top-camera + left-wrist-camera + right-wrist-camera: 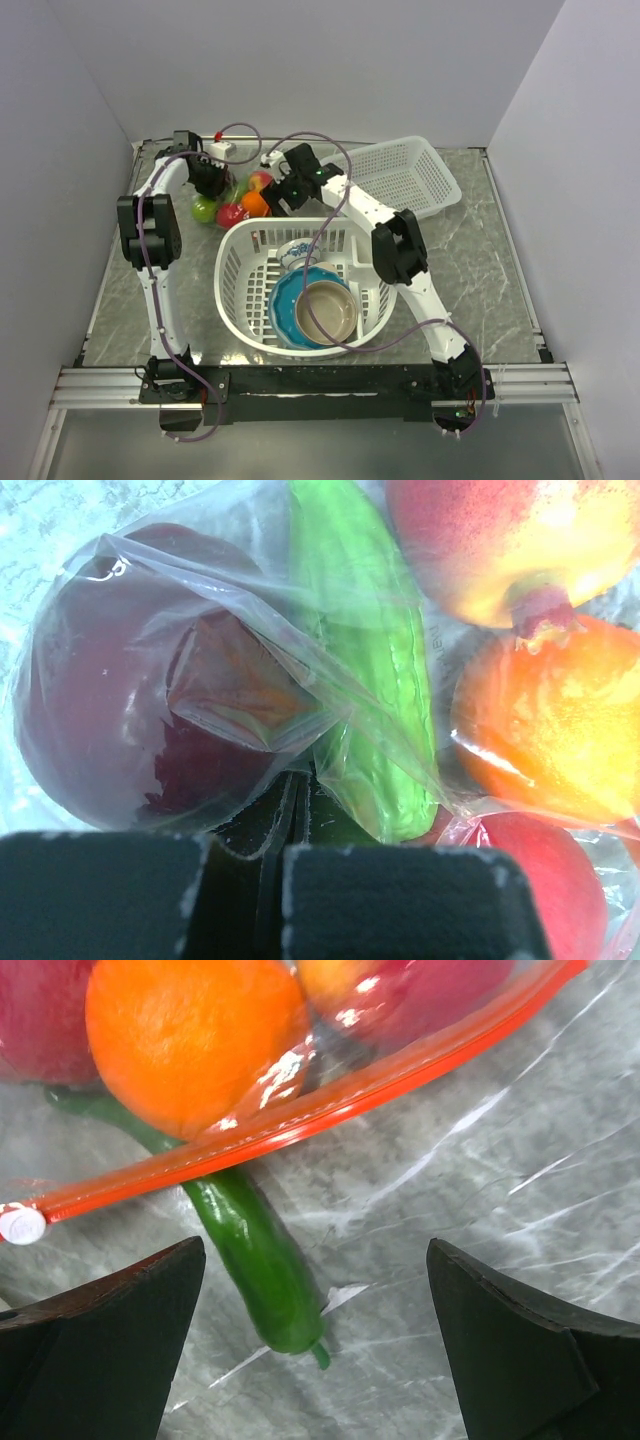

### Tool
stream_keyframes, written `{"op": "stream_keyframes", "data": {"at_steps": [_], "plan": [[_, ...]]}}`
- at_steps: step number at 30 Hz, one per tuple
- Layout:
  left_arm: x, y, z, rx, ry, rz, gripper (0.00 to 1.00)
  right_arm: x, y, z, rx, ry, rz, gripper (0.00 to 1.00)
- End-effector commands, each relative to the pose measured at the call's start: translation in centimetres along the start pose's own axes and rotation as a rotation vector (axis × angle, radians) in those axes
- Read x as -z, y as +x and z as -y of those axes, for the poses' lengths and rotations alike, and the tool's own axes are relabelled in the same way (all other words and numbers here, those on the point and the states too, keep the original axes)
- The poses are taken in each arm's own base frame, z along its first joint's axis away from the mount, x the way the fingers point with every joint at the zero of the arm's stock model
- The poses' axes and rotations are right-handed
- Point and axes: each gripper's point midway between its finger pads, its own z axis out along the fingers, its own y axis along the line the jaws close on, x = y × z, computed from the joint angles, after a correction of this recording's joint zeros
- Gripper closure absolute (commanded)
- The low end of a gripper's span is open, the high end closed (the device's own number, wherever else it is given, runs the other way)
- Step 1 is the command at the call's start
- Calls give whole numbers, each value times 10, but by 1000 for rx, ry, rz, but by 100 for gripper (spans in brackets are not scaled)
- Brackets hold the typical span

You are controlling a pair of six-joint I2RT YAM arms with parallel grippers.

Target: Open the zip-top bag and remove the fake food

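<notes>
Two arms meet over the bag (238, 200) at the far-left corner of the bench (470, 270), where it lies flat with the food (232, 213) packed inside. The left gripper (285, 825) has its pads pressed nearly together, and a fold of clear film beside a maroon fruit (110, 710) appears to be pinched between them. The right gripper (315, 1250) hangs wide apart just above the marble, holding nothing, with the zip strip (300, 1120) running across in front of it. The strip looks sealed along the stretch in view. Its white slider (20, 1225) sits at one end, close to one right finger. A green chilli (250, 1250) shows below the strip, though whether it is inside the film cannot be told. The bag is unopened and nothing appears to be out, so the step in hand is likely the unzipping. To do it well, the left pinch should hold firm as an anchor while the right jaws settle squarely on the slider, not the slack film, and pull along the strip's line rather than upward. The basket (232, 262) of bowls (325, 310) sits mid-bench, right next to the bag.
</notes>
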Motion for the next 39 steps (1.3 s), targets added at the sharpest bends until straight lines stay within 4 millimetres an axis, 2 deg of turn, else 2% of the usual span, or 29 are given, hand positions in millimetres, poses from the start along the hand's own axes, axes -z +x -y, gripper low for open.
{"op": "stream_keyframes", "data": {"at_steps": [1, 4, 8, 10, 11, 12, 14, 15, 16, 17, 19, 20, 22, 24, 25, 26, 28, 30, 31, 33, 34, 39], "plan": [[4, -21, 6, 4, 19, 51, 99, -7, 12, -18, 52, -21, -48, 0], [7, -28, 9, 14, 36, 63, 99, -10, 18, -19, 59, 5, -73, 1], [17, -32, 17, 16, 57, 67, 99, -12, 32, -22, 64, 17, -114, 7], [27, -36, 20, 11, 60, 81, 99, -12, 38, -20, 67, 36, -136, 14], [27, -31, 22, 12, 68, 74, 99, -13, 40, -21, 65, 35, -142, 21], [34, -35, 25, 6, 68, 87, 99, -12, 40, -21, 64, 38, -144, 25], [36, -32, 25, 7, 67, 86, 99, -12, 42, -21, 59, 34, -154, 33], [39, -32, 24, 9, 64, 90, 99, -12, 42, -22, 58, 33, -155, 51], [40, -31, 22, 14, 58, 86, 99, -11, 42, -21, 51, 36, -159, 63], [41, -32, 21, 18, 54, 88, 99, -9, 42, -22, 49, 36, -159, 82], [47, -34, 17, 33, 53, 96, 99, -3, 39, -16, 26, 46, -151, 96], [53, -38, 18, 42, 53, 96, 99, 4, 31, -16, 15, 40, -130, 100], [63, -48, 21, 47, 56, 115, 99, 13, 27, -8, -31, 36, -110, 100], [82, -66, 27, 50, 60, 163, 99, 28, 11, -4, -55, 31, -60, 100], [87, -72, 31, 50, 67, 182, 99, 34, 10, 2, -85, 32, -49, 100], [98, -81, 34, 55, 61, 206, 99, 46, -2, 2, -93, 28, -15, 100], [102, -84, 36, 49, 52, 214, 99, 66, -16, 5, -123, -1, 39, 100], [99, -75, 28, 51, 3, 196, 99, 78, -23, 3, -153, -39, 75, 100], [94, -66, 26, 57, -6, 173, 99, 93, -33, 11, -165, -33, 111, 100], [85, -54, 14, 51, -52, 140, 99, 106, -41, 15, -194, -40, 146, 100], [78, -42, 11, 63, -60, 114, 99, 119, -50, 14, -197, -58, 177, 100], [61, -17, -10, 87, -115, 51, 99, 145, -61, 27, -228, -28, 231, 100]]}}
